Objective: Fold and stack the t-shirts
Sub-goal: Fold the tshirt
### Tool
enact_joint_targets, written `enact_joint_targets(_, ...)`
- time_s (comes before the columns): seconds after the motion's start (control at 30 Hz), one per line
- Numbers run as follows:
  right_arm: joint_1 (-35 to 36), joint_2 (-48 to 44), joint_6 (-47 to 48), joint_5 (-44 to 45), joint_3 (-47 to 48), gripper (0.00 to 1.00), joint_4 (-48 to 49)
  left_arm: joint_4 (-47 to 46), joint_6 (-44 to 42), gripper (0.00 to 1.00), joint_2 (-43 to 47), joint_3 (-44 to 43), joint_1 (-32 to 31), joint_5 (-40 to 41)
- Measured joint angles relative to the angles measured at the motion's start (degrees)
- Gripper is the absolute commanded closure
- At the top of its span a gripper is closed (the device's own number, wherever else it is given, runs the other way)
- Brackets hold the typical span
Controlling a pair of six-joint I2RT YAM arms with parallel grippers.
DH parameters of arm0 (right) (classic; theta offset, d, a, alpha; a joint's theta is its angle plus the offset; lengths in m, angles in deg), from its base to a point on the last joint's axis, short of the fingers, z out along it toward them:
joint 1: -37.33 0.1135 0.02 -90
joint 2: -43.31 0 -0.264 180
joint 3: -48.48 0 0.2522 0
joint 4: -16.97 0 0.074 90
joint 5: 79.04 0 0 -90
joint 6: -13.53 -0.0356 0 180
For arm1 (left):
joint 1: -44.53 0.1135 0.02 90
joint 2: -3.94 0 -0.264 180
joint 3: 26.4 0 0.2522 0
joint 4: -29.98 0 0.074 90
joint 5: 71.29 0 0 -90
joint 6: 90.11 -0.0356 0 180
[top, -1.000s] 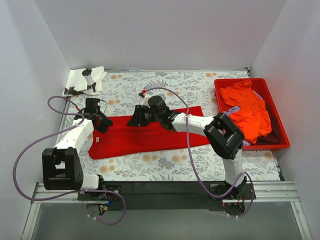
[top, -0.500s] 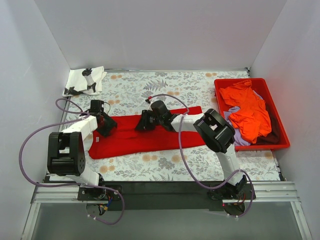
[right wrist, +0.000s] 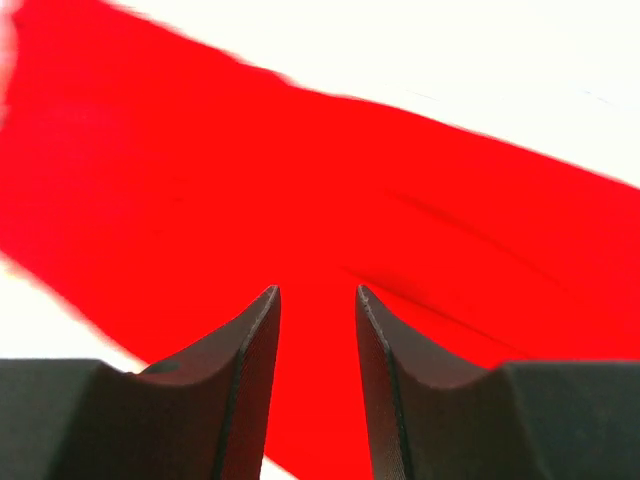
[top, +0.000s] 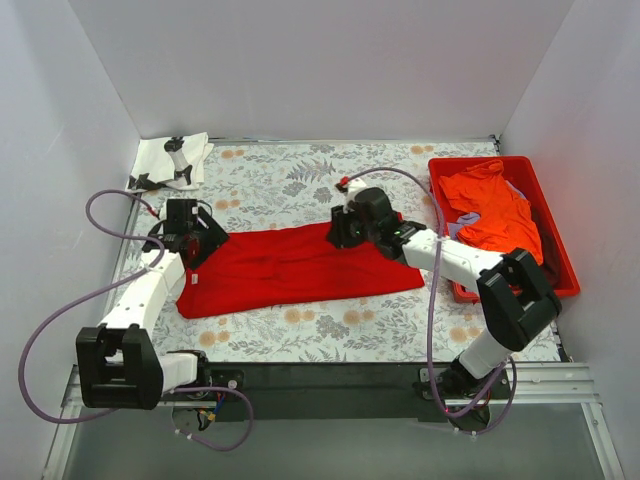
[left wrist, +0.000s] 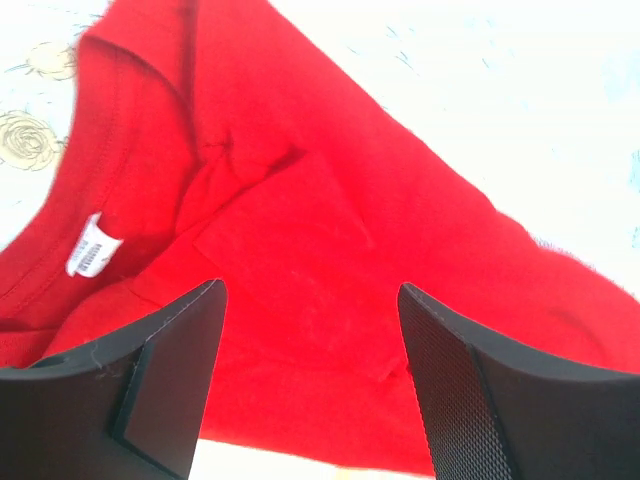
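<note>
Red t-shirt (top: 300, 268) lies on the table (top: 280, 175) as a long flat band, collar at my left end. My left gripper (left wrist: 310, 292) hangs over the collar, jaws wide, gripping nothing. My right gripper (right wrist: 317, 292) is over the far edge, jaws a little apart, also empty. To fold next, I reckon: pinch both layers at matching edges, lift evenly, keep the band square. Orange t-shirt (top: 495, 215) waits in the tray (top: 480, 160).

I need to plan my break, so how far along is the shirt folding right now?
Done: a white printed shirt looks folded at the far left corner. In hand: the red t-shirt lies as a long strip, with the left gripper and right gripper open over it. Left: its cross folds, stacking, and the orange shirt and others in the red tray.
</note>
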Motion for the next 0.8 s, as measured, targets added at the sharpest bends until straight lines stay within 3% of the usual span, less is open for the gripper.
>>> enact_joint_targets(0.1,-6.1,-3.5,1.8,3.7,-5.6,0.57,-2.3,-0.1,-2.3,0.32,1.3,0.0,-3.8,0.7)
enact_joint_targets(0.23,-13.6,-6.7,2.5,5.9,-10.5,0.57,-5.6,-0.2,-6.6,0.32,-1.0,-0.6,-13.9,2.9)
enact_joint_targets(0.4,-16.7,-12.1,2.3,5.6,-14.0,0.57,-7.1,-2.8,-14.9,0.40,-7.6,-4.9,-25.1,3.5)
enact_joint_targets(0.47,-16.8,-14.1,1.5,4.9,-15.6,0.58,-6.8,-4.2,-18.4,0.45,-11.3,-7.6,-28.3,3.6)
enact_joint_targets(0.57,-16.8,-17.0,0.4,3.6,-18.4,0.58,-6.8,-5.8,-23.8,0.69,-17.7,-11.8,-32.0,4.0)
enact_joint_targets(0.67,-16.8,-19.9,-0.4,2.4,-21.0,0.58,-7.1,-6.4,-28.9,0.77,-24.5,-15.9,-34.1,4.0)
enact_joint_targets(0.8,-16.8,-24.5,-1.6,1.5,-23.8,0.58,-7.6,-6.4,-33.9,0.70,-30.7,-19.1,-34.7,4.0)
